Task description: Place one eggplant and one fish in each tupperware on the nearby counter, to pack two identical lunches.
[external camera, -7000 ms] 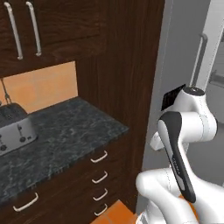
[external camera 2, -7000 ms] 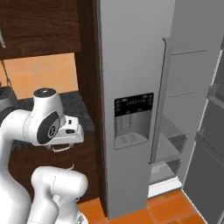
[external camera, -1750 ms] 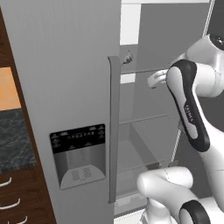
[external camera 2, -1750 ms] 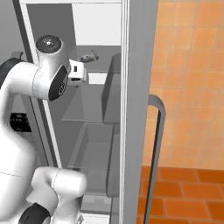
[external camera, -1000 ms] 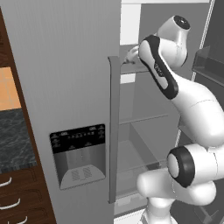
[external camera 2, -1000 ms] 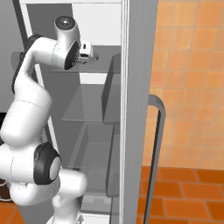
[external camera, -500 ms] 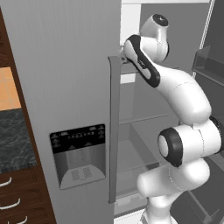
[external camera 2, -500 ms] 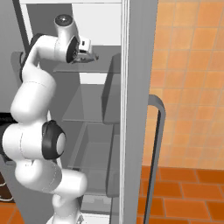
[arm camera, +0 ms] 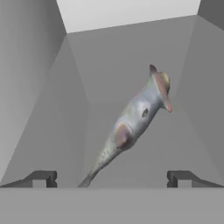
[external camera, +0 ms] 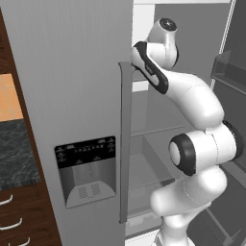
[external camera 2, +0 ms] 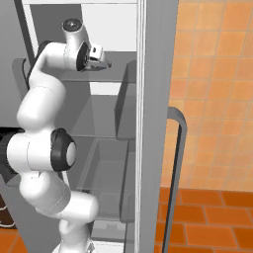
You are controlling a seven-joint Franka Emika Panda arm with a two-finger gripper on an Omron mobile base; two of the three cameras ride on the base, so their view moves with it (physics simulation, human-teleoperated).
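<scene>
Since half a second ago, arm has reached deeper over the upper fridge shelf [external camera 2: 116, 79]. Gripper [arm camera: 111, 179] jaws spread wide, holding nothing. Fish [arm camera: 133, 120] lies on that shelf just ahead, tail nearest, between the fingertips [arm camera: 41, 178].

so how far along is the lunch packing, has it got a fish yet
Not yet. Done so far: the fridge stands open and the arm has reached up to a shelf inside. In hand: nothing; the end effector is open, its fingertips either side of a fish's tail without gripping it. Left: grasp this fish, then pack both lunches, since no tupperware or eggplant is in sight here.
</scene>
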